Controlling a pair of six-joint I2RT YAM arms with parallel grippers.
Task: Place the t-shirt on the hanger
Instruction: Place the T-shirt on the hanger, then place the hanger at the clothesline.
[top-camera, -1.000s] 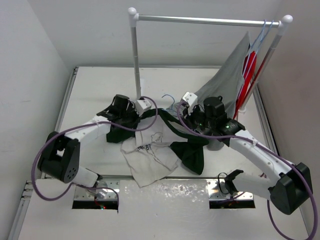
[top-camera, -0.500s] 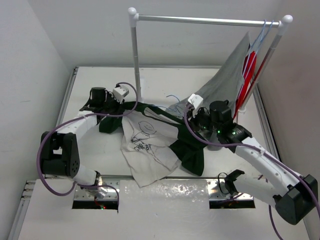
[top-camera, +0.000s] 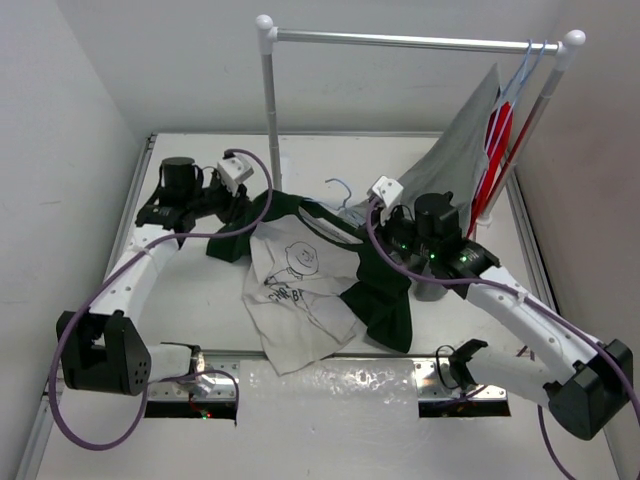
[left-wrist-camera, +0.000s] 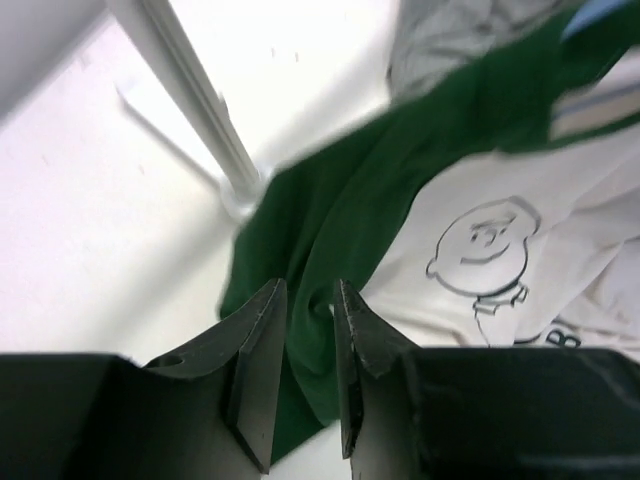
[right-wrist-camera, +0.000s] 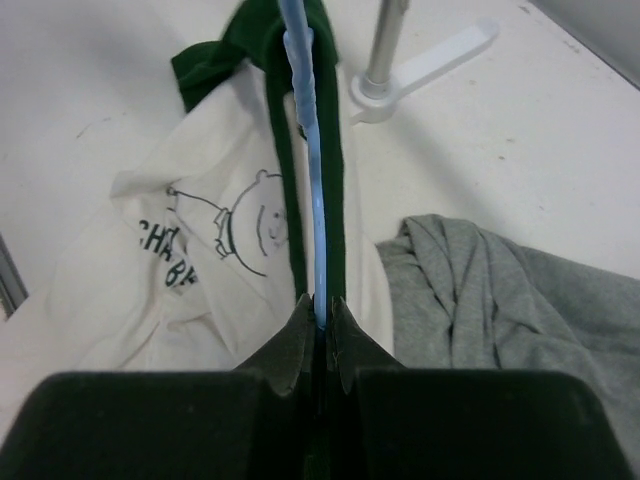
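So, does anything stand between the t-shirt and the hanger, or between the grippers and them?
Nothing visible does. The right gripper is shut on the hanger, whose wire lies against the green collar of the t-shirt. The left gripper is opening above its green sleeve. The grey shirt lies beside them, not between.

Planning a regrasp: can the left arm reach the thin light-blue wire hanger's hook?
Probably: the left gripper is opening above the white-and-green t-shirt, and the hanger hook lies uncovered.

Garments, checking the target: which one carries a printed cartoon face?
The white, green-sleeved t-shirt on the table; the grey shirt and red garment hanging from the rail show none.
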